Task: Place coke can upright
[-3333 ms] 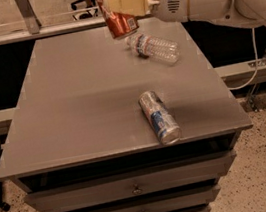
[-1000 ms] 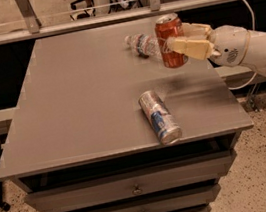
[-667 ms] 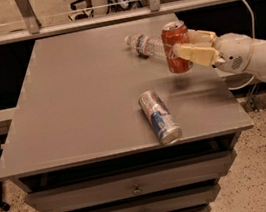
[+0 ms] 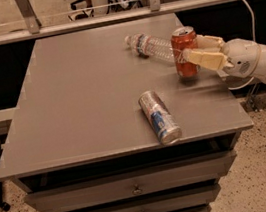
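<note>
The coke can (image 4: 184, 49) is red with a silver top and stands upright on the grey table (image 4: 85, 95) near its right edge. My gripper (image 4: 192, 51) comes in from the right, and its cream fingers (image 4: 203, 57) are closed around the can's right side. The white arm (image 4: 260, 61) stretches off to the right past the table edge. The can's base seems to rest on the tabletop.
A clear plastic water bottle (image 4: 149, 47) lies on its side just left of and behind the coke can. A silver-and-blue can (image 4: 158, 116) lies on its side near the front edge. Drawers (image 4: 134, 189) are below the tabletop. A rail (image 4: 108, 17) runs along the back.
The gripper has carried the coke can from high at the back down and to the right. The can now stands low at the table surface, upright. The bottle and silver can have not moved.
</note>
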Robot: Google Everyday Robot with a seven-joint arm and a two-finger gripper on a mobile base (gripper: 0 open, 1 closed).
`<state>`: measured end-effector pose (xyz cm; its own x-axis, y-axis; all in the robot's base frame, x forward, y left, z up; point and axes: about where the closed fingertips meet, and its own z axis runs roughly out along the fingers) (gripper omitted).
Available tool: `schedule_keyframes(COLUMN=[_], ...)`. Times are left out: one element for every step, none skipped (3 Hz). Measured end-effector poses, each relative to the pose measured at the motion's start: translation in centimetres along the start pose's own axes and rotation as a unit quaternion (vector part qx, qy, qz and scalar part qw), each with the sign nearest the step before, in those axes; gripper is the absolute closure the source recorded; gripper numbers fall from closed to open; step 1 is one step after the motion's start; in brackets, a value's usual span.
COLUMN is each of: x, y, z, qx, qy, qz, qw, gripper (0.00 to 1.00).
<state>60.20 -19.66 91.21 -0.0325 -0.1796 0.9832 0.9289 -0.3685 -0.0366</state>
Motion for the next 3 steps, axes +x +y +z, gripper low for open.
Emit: schedule_keyframes(x=[-0.5,-2.0,-2.7], y=[0.4,0.1,-0.2], z=[-1.0,-1.5,-1.6], qx=[0.013,0.028,0.035], qy=[0.0,-0.015,-0.025], qz=[-0.001,-0.002,-0.006], qw=[0.9999,0.9995,0.9991], gripper=[1.0,0.75,0.54])
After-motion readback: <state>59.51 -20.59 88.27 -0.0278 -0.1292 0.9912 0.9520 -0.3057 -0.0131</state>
